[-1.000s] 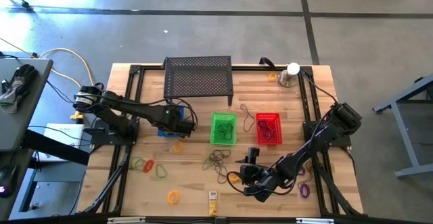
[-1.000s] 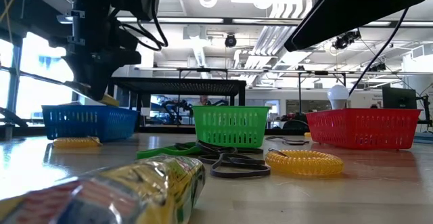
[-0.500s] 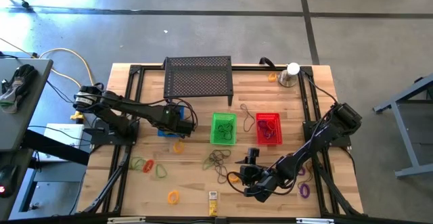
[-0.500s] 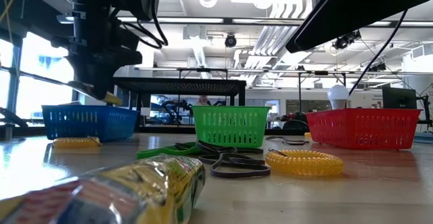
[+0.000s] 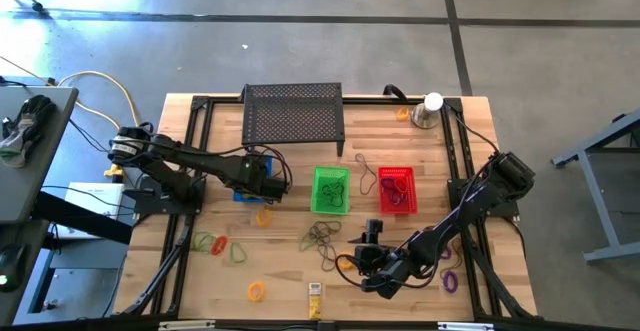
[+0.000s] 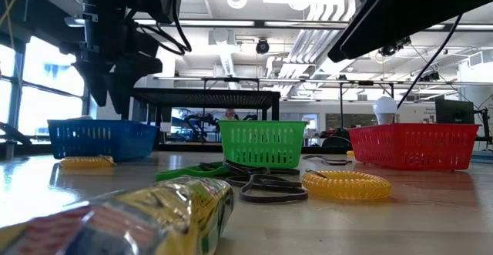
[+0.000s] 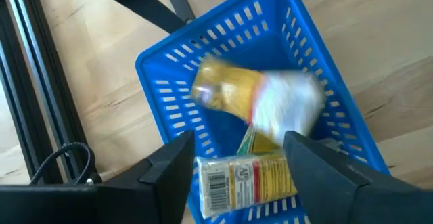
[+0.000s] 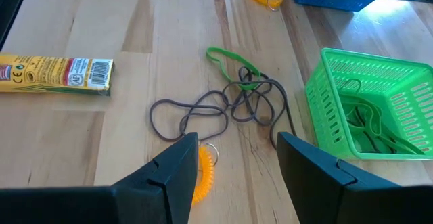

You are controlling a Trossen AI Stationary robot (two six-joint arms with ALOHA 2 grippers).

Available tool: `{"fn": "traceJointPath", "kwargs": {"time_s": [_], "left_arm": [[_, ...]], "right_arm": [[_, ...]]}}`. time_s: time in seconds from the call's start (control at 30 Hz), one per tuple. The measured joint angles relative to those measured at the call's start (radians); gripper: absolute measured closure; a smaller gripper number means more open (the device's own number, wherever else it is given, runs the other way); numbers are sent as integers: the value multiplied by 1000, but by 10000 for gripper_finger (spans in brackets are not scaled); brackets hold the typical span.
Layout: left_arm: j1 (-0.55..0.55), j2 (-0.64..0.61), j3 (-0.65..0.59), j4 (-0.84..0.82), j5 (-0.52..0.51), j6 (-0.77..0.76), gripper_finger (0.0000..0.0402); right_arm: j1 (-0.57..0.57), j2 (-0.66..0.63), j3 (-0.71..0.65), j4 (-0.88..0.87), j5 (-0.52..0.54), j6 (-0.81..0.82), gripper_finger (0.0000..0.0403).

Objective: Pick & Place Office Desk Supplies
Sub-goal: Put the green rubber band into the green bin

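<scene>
Two yellow packets (image 7: 250, 176) lie in the blue basket (image 7: 308, 48) under my spread left tool (image 7: 237, 162). My right tool (image 8: 233, 158), also spread, hovers over limp dark loops (image 8: 223, 105) on the bench (image 8: 122, 41); I'd pinch one light strand.

The dark left arm reaches in from the counter's left edge toward the middle, its elbow bent, and its left gripper (image 5: 268, 179) points down, held off the counter. Its two dark fingers (image 7: 169, 173) stand apart with nothing between them. The dark right arm folds back from the right edge toward the near side, with the right gripper (image 5: 367, 233) low over the counter, fingers (image 8: 177, 166) spread and empty.
</scene>
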Motion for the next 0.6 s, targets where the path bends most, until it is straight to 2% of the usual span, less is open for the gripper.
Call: {"fn": "traceJointPath", "kwargs": {"time_s": [0.1, 0.37, 0.5, 0.6], "left_arm": [[0, -2, 0, -1, -9, 14, 167], [-28, -99, 62, -5, 31, 87, 164], [-127, -141, 68, 73, -27, 170, 164], [-237, -144, 68, 119, -29, 224, 164]], "right_arm": [[0, 0, 0, 0, 0, 0, 213], [0, 0, 0, 2, -2, 0, 213], [0, 0, 0, 7, -2, 0, 213], [0, 0, 0, 5, -2, -1, 213]]}}
